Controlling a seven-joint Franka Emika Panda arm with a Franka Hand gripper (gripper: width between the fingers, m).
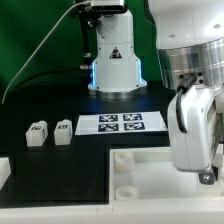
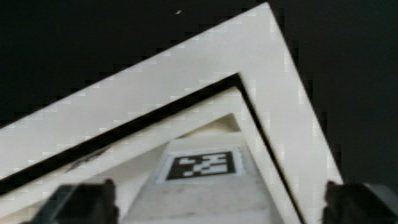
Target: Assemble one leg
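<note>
Two legs [image 1: 37, 133] [image 1: 63, 130] stand side by side on the dark surface [image 1: 60, 160], near the marker board [image 1: 121, 123] with four tags. The hand [image 2: 219, 200] is spread wide and holds nothing, over the white tray-like piece [image 2: 267, 100], perhaps a tabletop.

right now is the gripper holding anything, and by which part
Nothing is held. The gripper is open, its fingers spread above the tagged white piece.

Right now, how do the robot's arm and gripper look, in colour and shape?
The arm is glossy white and rounded, with a ribbed silver ring above the boxy pale gripper body. In the wrist view, two dark fingertips show at the picture's edge. A small triangle label is visible on the arm.
</note>
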